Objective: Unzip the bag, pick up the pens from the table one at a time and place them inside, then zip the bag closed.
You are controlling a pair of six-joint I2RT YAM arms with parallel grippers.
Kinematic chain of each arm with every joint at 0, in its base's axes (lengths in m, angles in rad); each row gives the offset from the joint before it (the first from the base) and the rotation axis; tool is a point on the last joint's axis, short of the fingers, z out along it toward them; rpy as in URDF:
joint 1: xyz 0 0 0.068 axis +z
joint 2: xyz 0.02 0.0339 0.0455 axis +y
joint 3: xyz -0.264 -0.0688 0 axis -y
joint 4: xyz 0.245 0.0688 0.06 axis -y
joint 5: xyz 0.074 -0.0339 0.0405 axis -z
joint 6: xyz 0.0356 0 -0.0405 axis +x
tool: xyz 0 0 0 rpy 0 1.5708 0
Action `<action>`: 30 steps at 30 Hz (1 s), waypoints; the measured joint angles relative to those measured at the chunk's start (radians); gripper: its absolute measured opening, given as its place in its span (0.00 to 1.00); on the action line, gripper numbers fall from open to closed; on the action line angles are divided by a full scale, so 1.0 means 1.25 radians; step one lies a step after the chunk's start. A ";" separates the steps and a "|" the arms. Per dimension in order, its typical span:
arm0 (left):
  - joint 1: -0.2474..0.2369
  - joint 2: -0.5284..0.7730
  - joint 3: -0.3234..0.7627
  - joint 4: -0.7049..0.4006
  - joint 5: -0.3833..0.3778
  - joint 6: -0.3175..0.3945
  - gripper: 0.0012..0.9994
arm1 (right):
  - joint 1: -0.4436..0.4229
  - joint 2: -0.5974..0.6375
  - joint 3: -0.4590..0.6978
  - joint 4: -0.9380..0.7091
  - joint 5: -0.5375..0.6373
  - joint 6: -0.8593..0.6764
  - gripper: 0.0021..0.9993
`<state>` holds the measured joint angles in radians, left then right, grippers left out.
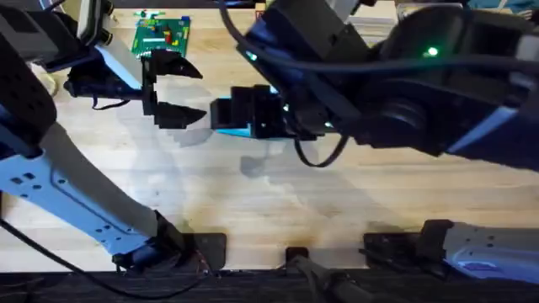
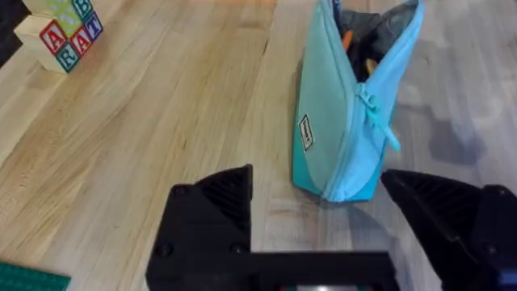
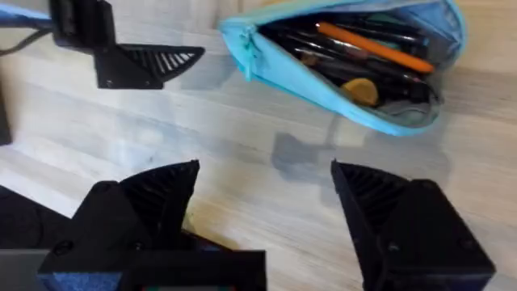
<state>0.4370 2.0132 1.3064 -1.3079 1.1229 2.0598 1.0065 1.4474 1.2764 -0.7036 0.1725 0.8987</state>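
Bag (image 3: 347, 65) sits unzipped on the table (image 2: 161, 121), orange pen (image 3: 371, 47) inside. Both the left gripper (image 2: 323, 202) and right gripper (image 3: 266, 194) hang spread wide, holding nothing.

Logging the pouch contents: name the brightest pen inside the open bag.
The orange pen, lying across the open bag; the others around it are dark.

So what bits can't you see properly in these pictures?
- Bag, overhead view: mostly covered by the right arm, with a blue sliver showing.
- Inside the bag, right wrist view: an orange pen shows, but the dark things around it are too jumbled to count.
- Small label on the bag, left wrist view: too tiny to read.
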 joint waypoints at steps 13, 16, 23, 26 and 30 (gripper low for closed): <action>0.000 0.000 0.000 0.000 0.000 0.000 0.99 | 0.013 0.100 0.094 0.001 0.009 0.015 1.00; 0.000 0.000 0.000 0.000 0.000 0.000 0.99 | 0.034 0.115 0.106 0.001 0.041 0.024 1.00; 0.000 0.000 0.000 0.000 0.000 0.000 0.99 | 0.058 0.126 0.109 0.020 0.102 0.046 1.00; 0.000 0.000 0.000 0.000 0.000 0.000 0.99 | 0.058 0.138 0.109 0.037 0.114 0.054 1.00; 0.000 0.000 0.000 0.000 0.000 0.000 0.99 | 0.059 0.149 0.109 0.042 0.117 0.057 1.00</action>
<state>0.4370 2.0132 1.3064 -1.3079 1.1233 2.0598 1.0798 1.6339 1.4132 -0.6510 0.3190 0.9695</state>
